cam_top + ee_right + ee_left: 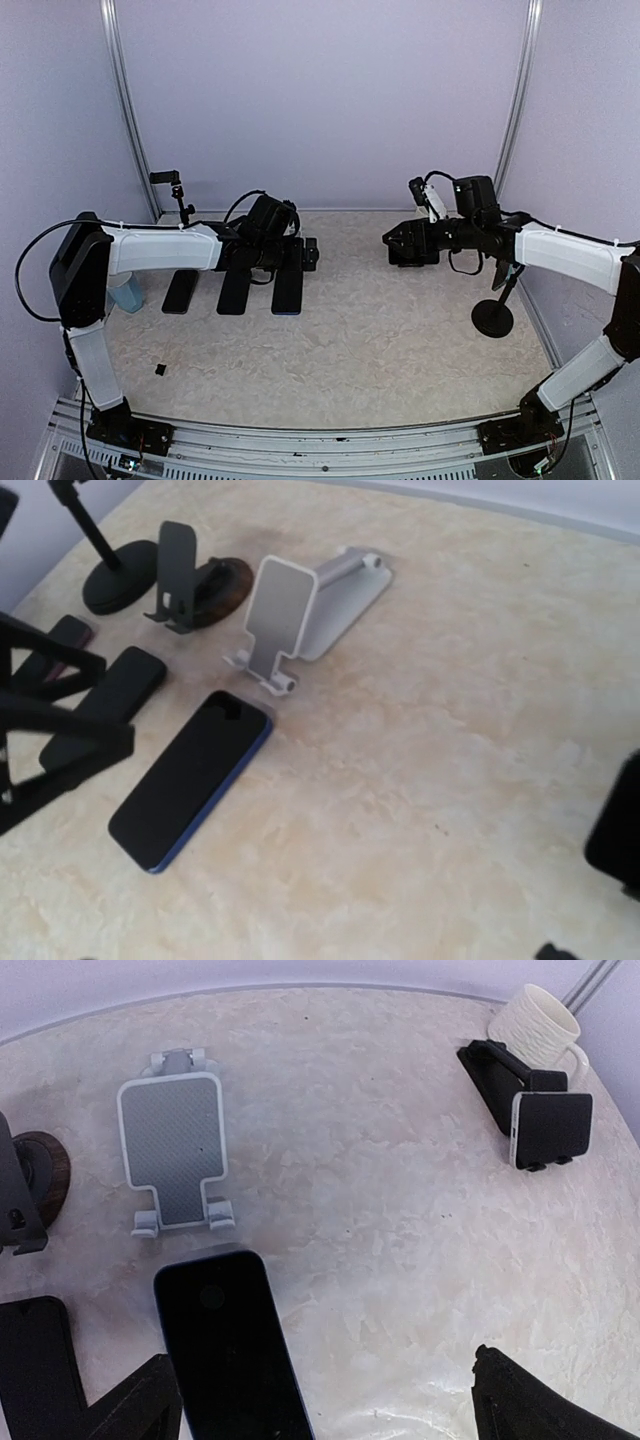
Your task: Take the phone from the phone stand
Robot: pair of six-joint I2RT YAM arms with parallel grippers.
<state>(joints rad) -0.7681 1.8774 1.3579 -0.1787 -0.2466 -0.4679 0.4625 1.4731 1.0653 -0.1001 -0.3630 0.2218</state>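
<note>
Marbled beige tabletop (420,1210) holds the blue-edged black slab phone (230,1350) flat between my left gripper's (320,1380) released fingers (135,1410), empty white plastic stand (175,1145) just beyond them, so I'd lift straight up without nudging it; right gripper is open.

Phone (190,780): black, blue-edged, lies flat, screen up, just near of stand. Stand (278,620): white, empty, backrest tilted.

No text, label, brand, number or sign could be read in any view. The screen of the phone (190,780) was seen dark, and only plain surfaces were seen on the white phone stand (280,615).
</note>
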